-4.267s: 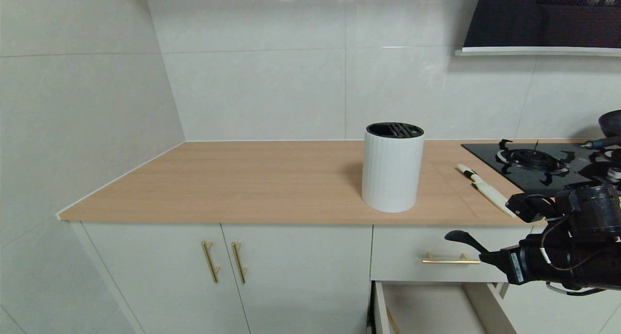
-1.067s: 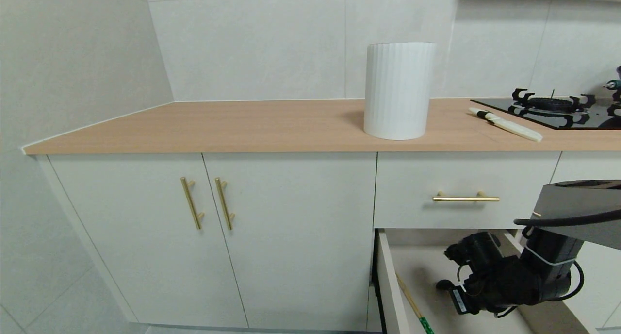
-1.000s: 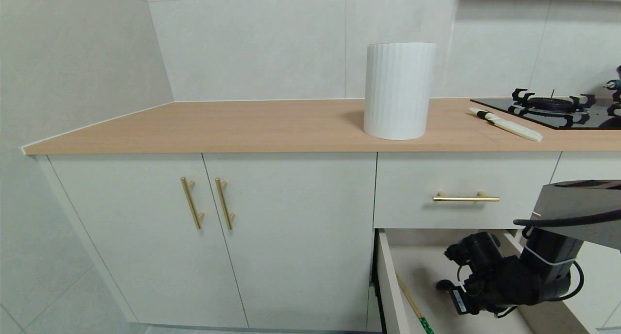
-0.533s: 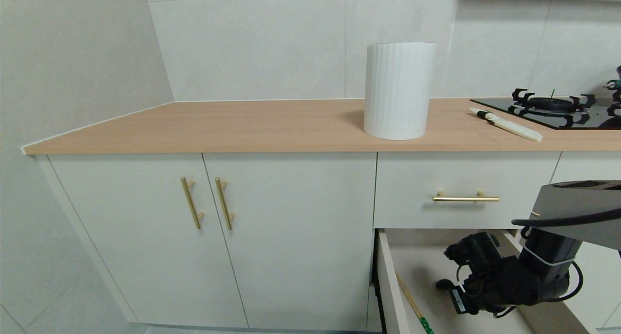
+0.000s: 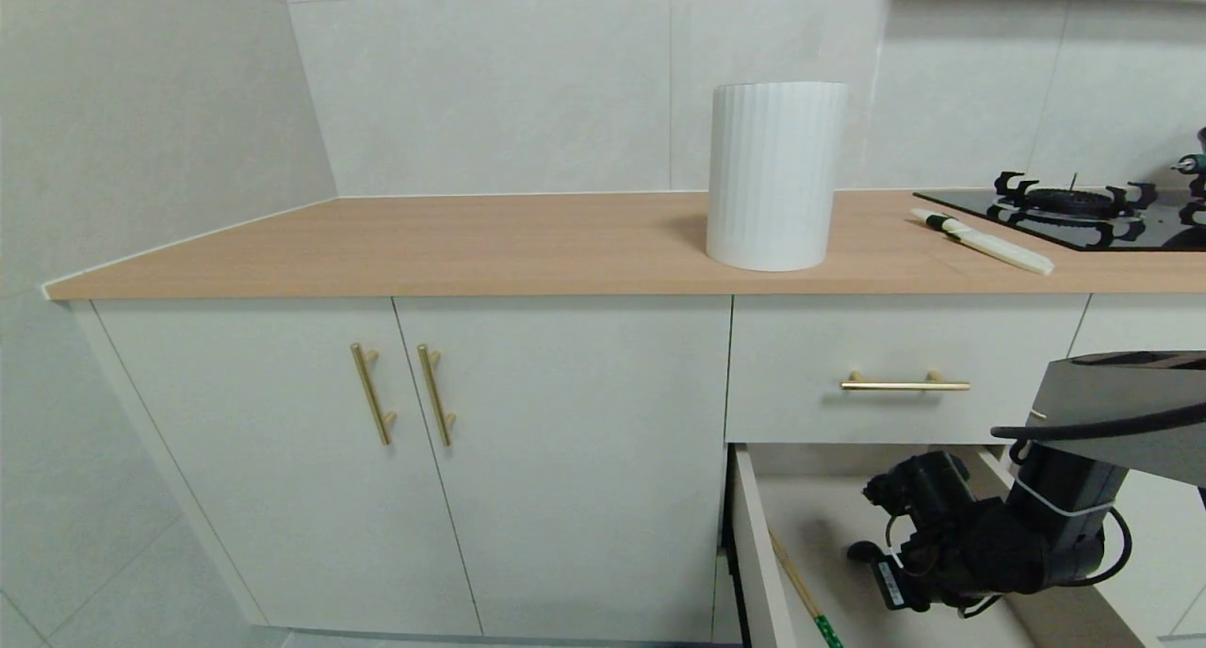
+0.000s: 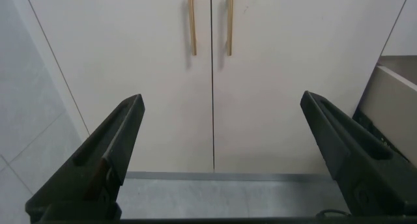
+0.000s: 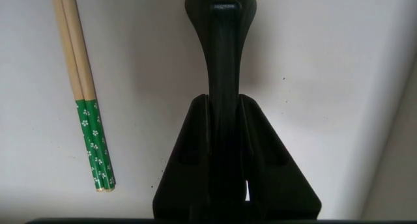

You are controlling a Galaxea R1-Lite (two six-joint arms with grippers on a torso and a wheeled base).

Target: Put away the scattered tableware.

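Below, open drawer [image 5: 757, 554], chopsticks [image 7: 83, 100] inside, black spoon [image 7: 221, 55] gripped

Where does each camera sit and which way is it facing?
Head view: on the robot's head, facing the counter and cabinet doors; the right gripper sits in the open drawer.
Left wrist view: on the left arm, facing those doors; the left gripper is open.
Right wrist view: looking down at the drawer floor past the black spoon it grips.
Shared: head and right wrist views both show the chopsticks.
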